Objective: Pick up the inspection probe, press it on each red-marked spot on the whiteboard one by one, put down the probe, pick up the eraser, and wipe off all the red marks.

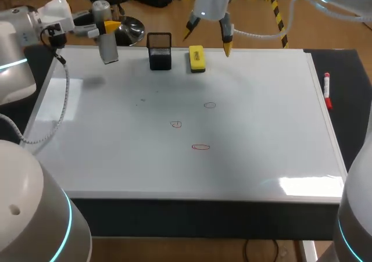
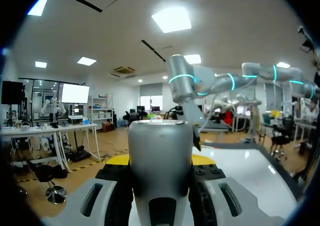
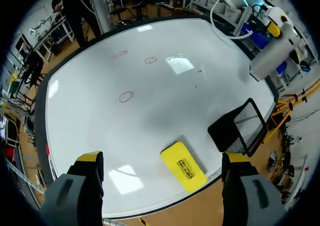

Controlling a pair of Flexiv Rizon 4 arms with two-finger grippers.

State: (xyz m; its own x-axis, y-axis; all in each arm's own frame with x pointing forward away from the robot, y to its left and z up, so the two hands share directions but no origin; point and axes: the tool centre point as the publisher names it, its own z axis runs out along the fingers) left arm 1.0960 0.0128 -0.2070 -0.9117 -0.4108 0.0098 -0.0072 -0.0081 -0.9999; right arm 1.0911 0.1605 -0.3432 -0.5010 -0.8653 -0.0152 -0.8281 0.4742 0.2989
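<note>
Table-top, mid-session: a small black wire-mesh box [image 1: 160, 53], square and open at the top, stands upright near the far edge of the dark-topped table [image 1: 350, 108]. From the right wrist view, the mesh box [image 3: 239, 127] has see-through walls. A red-and-white marker pen [image 1: 327, 91] lies along the table's right side, pointing front to back, well apart from the box.

left pincer [image 1: 108, 27]: clamped on probe [image 1: 108, 48], far left | right pincer [image 1: 208, 43]: fingers wide apart, pointing down
</note>
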